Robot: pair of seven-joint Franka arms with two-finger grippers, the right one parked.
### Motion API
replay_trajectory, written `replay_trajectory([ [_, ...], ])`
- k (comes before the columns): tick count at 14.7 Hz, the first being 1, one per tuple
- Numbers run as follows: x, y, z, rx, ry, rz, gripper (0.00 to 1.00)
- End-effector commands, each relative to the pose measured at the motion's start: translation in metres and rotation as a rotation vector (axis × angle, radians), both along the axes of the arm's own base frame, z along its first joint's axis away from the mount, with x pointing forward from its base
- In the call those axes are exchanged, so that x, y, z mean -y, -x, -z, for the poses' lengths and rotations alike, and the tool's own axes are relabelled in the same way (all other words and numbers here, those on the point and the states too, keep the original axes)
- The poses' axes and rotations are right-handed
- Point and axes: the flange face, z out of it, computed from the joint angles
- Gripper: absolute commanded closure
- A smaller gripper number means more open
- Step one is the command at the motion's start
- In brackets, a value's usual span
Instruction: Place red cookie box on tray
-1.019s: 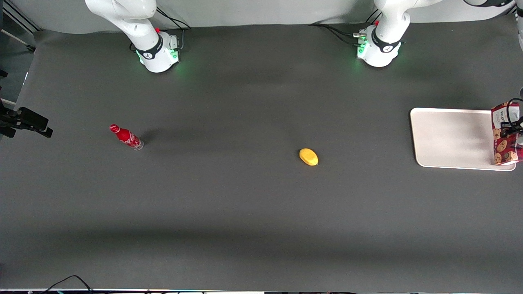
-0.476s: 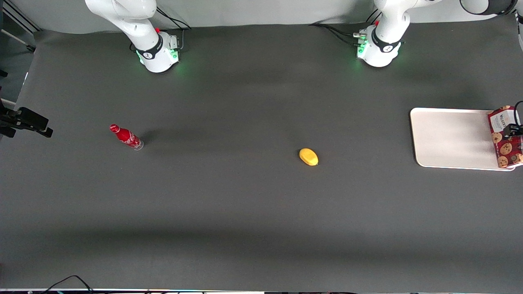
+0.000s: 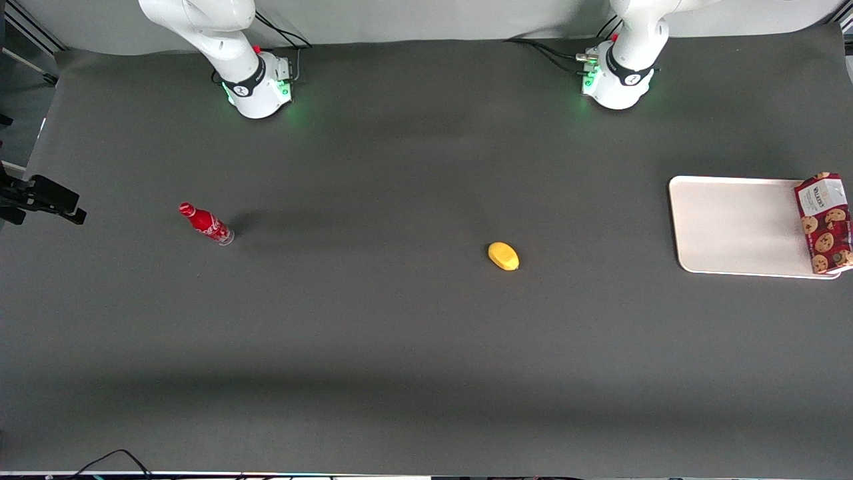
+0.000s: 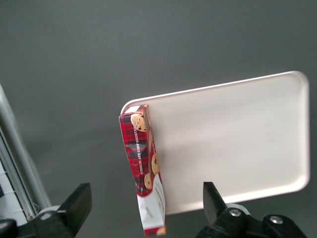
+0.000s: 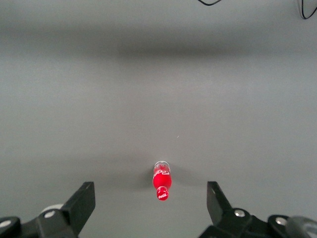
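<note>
The red cookie box (image 3: 824, 223) lay at the tray (image 3: 733, 223)'s end nearest the working arm's edge of the surface (image 3: 400, 333), released and resting by itself. Half a second before, black claw parts and a cable had still overlapped the box in the front view, and a second before that the box had stood more upright in the grasp; now the arm had withdrawn out of that view altogether and the box had settled to a lower lean. That suggested the placing step was done, or very nearly so, with only the retreat of the arm remaining.

The left wrist view added what the front view could not. There the claw (image 4: 146, 208) hung high above the box (image 4: 143, 173) with its fingers (image 4: 77, 203) spread wide, holding nothing, and the carton showed between them well below. It also showed the box lying along the short rim of the tray (image 4: 237, 144), cookie-printed face upward; its white-label end seemed to reach the tray's corner, though whether it overhung the rim I could not tell.

The front view showed the rest of the surface: a yellow lemon-like object (image 3: 503, 256) well apart from the tray, and a small red soda bottle (image 3: 205, 223) toward the parked arm's end.
</note>
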Motion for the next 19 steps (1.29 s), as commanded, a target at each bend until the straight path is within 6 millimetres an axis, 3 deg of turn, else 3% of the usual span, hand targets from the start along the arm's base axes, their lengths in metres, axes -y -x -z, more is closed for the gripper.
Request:
replay_trajectory([
  [1, 0.043, -0.019, -0.122, -0.031, 0.001, -0.042, 0.0],
  [3, 0.087, -0.018, -0.177, -0.045, 0.029, -0.1, 0.0],
  [5, 0.154, -0.018, -0.216, -0.063, 0.037, -0.145, 0.0],
  [6, 0.196, -0.018, -0.233, -0.075, 0.015, -0.162, 0.0],
  [8, 0.272, -0.009, -0.245, -0.102, -0.02, -0.192, 0.0],
  [11, 0.352, 0.018, -0.227, -0.114, -0.029, -0.225, 0.0],
  [12, 0.37, 0.033, -0.217, -0.089, -0.037, -0.236, 0.0],
  [15, 0.389, 0.067, -0.187, -0.022, -0.047, -0.218, 0.0],
  [19, 0.391, 0.046, -0.202, -0.056, -0.034, -0.156, 0.0],
])
